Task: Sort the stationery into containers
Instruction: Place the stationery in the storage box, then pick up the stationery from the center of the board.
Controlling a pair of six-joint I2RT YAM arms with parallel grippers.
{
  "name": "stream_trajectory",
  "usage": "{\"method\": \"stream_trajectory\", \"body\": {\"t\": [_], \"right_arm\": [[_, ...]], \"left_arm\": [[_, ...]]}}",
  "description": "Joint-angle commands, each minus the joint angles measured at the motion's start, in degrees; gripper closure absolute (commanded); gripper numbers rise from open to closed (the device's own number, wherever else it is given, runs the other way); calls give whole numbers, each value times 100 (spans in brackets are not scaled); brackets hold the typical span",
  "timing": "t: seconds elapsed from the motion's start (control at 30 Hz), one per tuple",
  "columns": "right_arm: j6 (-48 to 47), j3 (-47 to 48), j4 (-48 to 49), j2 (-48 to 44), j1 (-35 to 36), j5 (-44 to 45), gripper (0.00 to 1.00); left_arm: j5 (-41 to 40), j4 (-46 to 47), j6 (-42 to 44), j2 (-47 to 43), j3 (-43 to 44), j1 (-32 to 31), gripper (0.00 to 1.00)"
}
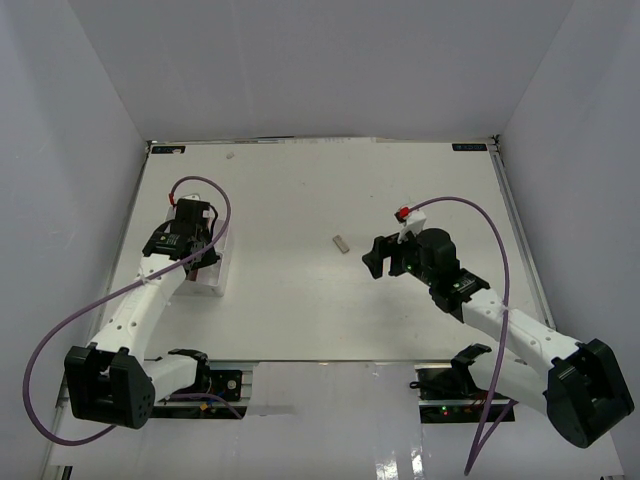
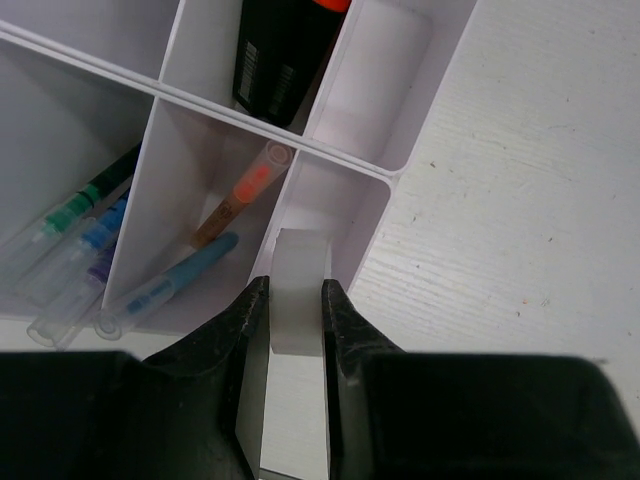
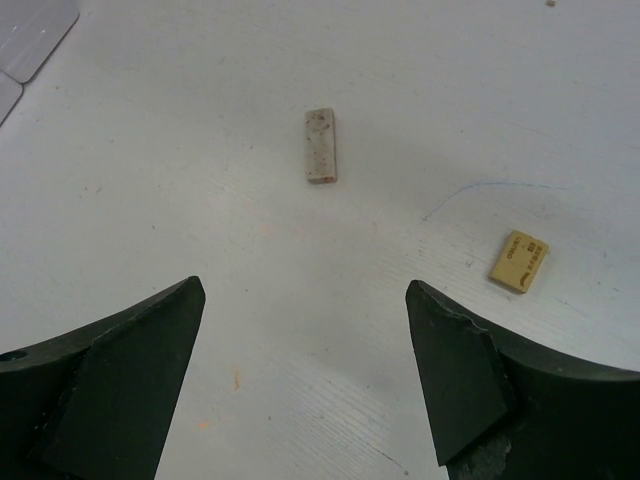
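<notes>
Our left gripper is clamped on a pale block at lower centre, over the tray. Our right gripper stands wide apart, with a grey block at upper centre and a tan block at right.

Seen from my remote station: the white desk carries a white organizer tray on its left side. A small grey block lies alone near the middle, with a tan block near it but apart. A faint blue pen stroke marks the surface between them.
</notes>
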Motion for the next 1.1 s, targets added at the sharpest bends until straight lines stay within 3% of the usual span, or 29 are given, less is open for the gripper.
{"method": "stream_trajectory", "body": {"t": [0.0, 0.2, 0.67, 0.87, 1.0, 1.07], "right_arm": [[-30, 41, 98, 12, -61, 376, 12], [58, 216, -16, 275, -96, 703, 12], [84, 559, -200, 969, -447, 1265, 13], [-4, 1033, -534, 1811, -667, 1616, 18], [-4, 1332, -727, 2332, -728, 1767, 25], [5, 1438, -772, 2586, -746, 1802, 30]], "left_arm": [[-85, 244, 106, -85, -48, 29, 78], [-129, 192, 89, -112, -30, 29, 64], [-129, 157, 98, -147, -22, 29, 44], [854, 235, -87, -401, 102, 29, 11], [1329, 209, -201, -568, 172, 29, 2], [1479, 157, -219, -665, 286, 29, 2]]}}
